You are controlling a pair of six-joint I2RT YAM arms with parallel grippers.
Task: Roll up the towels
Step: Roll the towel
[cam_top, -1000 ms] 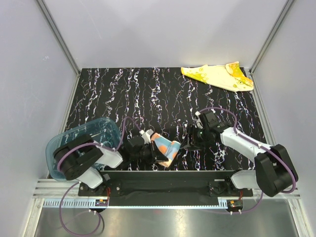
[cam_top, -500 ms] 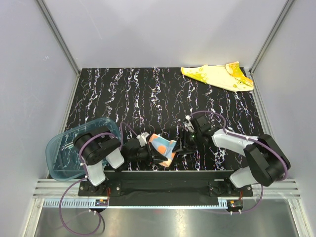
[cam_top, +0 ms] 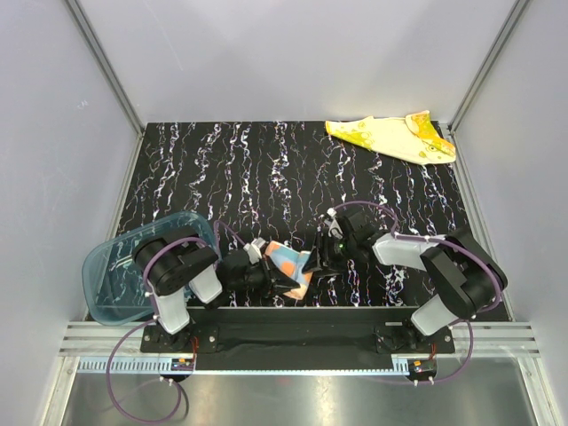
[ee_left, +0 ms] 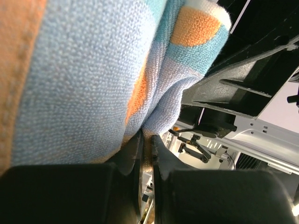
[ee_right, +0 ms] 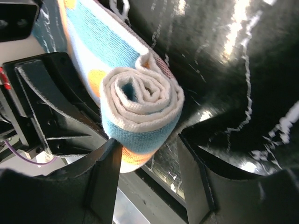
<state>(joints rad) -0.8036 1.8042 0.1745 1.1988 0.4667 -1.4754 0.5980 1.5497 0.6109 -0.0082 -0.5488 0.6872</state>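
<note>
The orange-pink and pale blue towel point(cam_top: 289, 263) lies near the table's front edge, between my two grippers. Its right end is wound into a roll point(ee_right: 142, 105). My left gripper point(cam_top: 273, 282) is shut on a fold of this towel point(ee_left: 93, 70), with the cloth pinched between the jaws point(ee_left: 147, 140). My right gripper point(cam_top: 322, 252) stands open around the rolled end point(ee_right: 147, 149). Its left finger point(ee_right: 105, 172) rests against the roll, while a gap remains at the right finger point(ee_right: 196, 177). The yellow and cream towel point(cam_top: 390, 137) lies flat at the back right corner.
A translucent teal tray point(cam_top: 111, 266) sits at the front left, partly over the table edge, beside my left arm. Grey walls close in the black marbled table point(cam_top: 266, 169) on three sides. The black base rail point(cam_top: 302, 318) runs just in front of the towel.
My right gripper has moved left until its jaws sit around the towel's rolled end. The left arm's elbow swung right, and the towel shifted slightly left, still gripped.
</note>
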